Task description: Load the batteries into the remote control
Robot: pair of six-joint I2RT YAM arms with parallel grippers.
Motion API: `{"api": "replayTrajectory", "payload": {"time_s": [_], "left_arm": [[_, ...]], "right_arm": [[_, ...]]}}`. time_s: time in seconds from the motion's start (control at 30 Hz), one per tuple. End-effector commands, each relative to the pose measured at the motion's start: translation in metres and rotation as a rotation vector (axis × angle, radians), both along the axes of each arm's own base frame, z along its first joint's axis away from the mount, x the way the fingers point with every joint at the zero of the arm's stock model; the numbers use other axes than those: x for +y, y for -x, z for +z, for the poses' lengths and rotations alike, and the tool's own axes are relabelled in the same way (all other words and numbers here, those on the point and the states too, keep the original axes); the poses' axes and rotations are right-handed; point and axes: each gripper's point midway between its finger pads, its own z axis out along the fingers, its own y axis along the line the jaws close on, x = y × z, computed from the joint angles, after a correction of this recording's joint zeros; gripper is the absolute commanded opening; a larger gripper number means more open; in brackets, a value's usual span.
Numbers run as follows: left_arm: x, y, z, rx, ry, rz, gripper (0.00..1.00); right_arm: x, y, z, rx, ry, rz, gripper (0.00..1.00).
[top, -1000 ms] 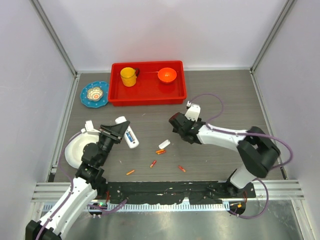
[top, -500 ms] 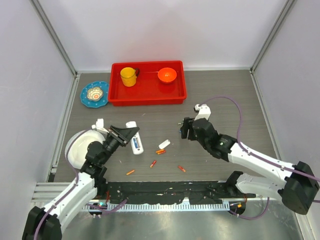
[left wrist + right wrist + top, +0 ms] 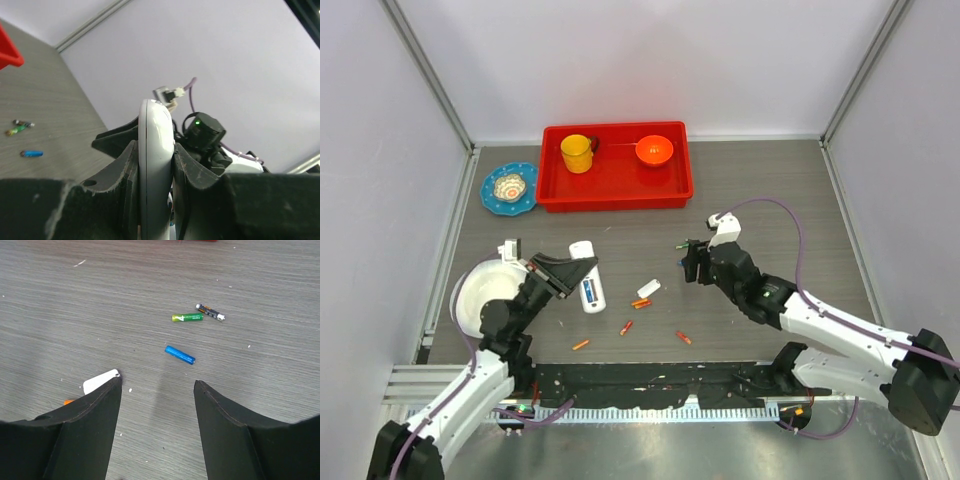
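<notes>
Right wrist | right gripper (image 3: 157, 383) jaws apart, empty, near blue battery (image 3: 180, 354) | battery light, rigid, slick, likely rolls: pinch mid-length | left gripper (image 3: 155, 145) clamped on remote control (image 3: 155, 120)

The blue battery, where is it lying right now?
In the right wrist view, the blue battery lies on the table just ahead of the open right gripper, with a green battery and a black battery beyond it.
</notes>
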Motion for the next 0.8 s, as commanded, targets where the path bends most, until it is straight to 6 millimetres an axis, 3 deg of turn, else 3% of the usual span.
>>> {"api": "replayTrajectory", "payload": {"time_s": [0.0, 0.13, 0.27, 0.43, 0.57, 0.6, 0.7, 0.77], "left_arm": [[0.007, 0.015, -0.001, -0.083, 0.016, 0.007, 0.00], [0.010, 0.009, -0.006, -0.050, 0.002, 0.045, 0.00], [0.018, -0.010, -0.029, 0.065, -0.037, 0.135, 0.00], [0.027, -0.021, -0.041, 0.125, -0.041, 0.208, 0.00], [0.026, -0.023, -0.047, 0.149, -0.055, 0.203, 0.00], [0.025, -0.023, -0.037, 0.134, -0.050, 0.201, 0.00], [0.025, -0.024, -0.038, 0.140, -0.058, 0.201, 0.00], [0.024, -0.023, -0.040, 0.145, -0.056, 0.198, 0.00]], "right_arm": [[0.009, -0.010, 0.019, -0.044, -0.024, -0.003, 0.65], [0.005, -0.015, 0.014, 0.004, 0.036, -0.045, 0.65], [-0.014, -0.029, 0.000, 0.060, 0.040, -0.268, 0.66], [0.001, -0.037, -0.020, 0.159, -0.047, -0.355, 0.67], [-0.001, -0.046, -0.041, 0.185, -0.002, -0.433, 0.68], [0.000, -0.050, -0.047, 0.193, 0.020, -0.442, 0.70], [0.007, -0.058, -0.051, 0.203, 0.074, -0.428, 0.74], [0.008, -0.061, -0.064, 0.227, 0.147, -0.431, 0.75]]}}
